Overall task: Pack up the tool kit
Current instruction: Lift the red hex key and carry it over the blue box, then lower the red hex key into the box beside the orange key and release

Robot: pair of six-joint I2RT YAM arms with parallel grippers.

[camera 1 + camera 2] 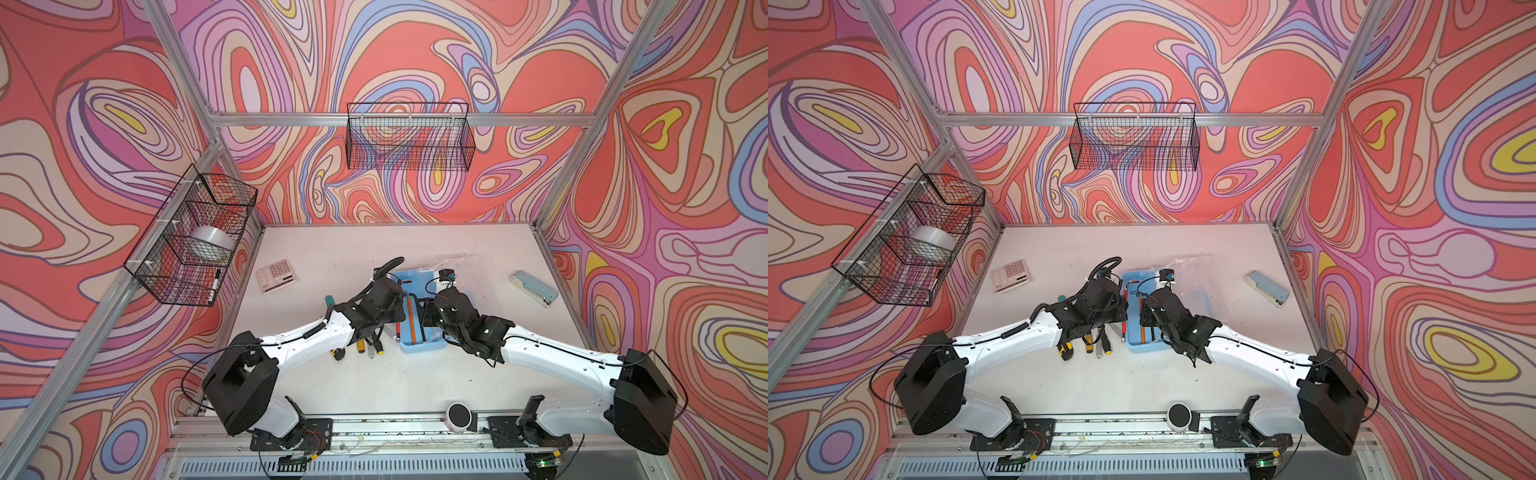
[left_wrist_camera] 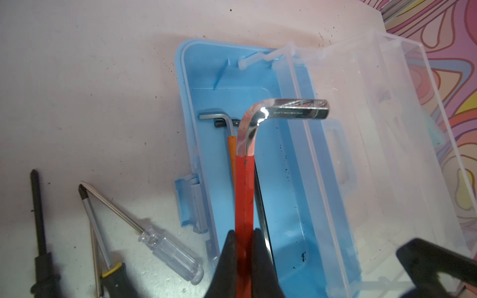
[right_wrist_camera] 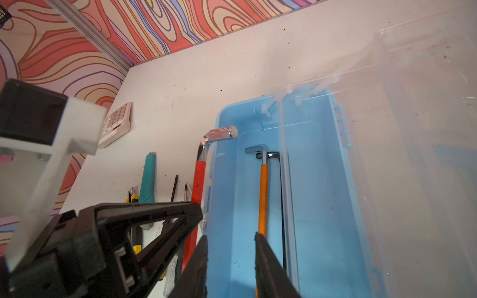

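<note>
Left pincer (image 2: pixel 244 233), clamped on the shaft of the red-sleeved hex key (image 2: pixel 244 185), holds it parallel to the long side of the open light-blue case (image 2: pixel 286 165), at its left wall, bent end pointing inward.

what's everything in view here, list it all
tool case: 1, light blue, open, middle of the table
lid: 1, clear, swung open beside the case
orange-sleeved hex key: 1, orange, in the case
black hex key: 1, black, beside it
red-sleeved hex key: 1, red, held at the case
screwdrivers: at least 3, clear, yellow-black, black, left of the case
cutters: 2, teal and yellow-black, beside the screwdrivers
calculator: 1, pinkish white, table's far left
stapler: 1, grey-blue, table's far right
wire baskets: 2, black, hung left and at the back
tape roll: 1, clear, in the left basket
left gripper: black, shut on the red-sleeved hex key
right gripper: black, open, over the case
</note>
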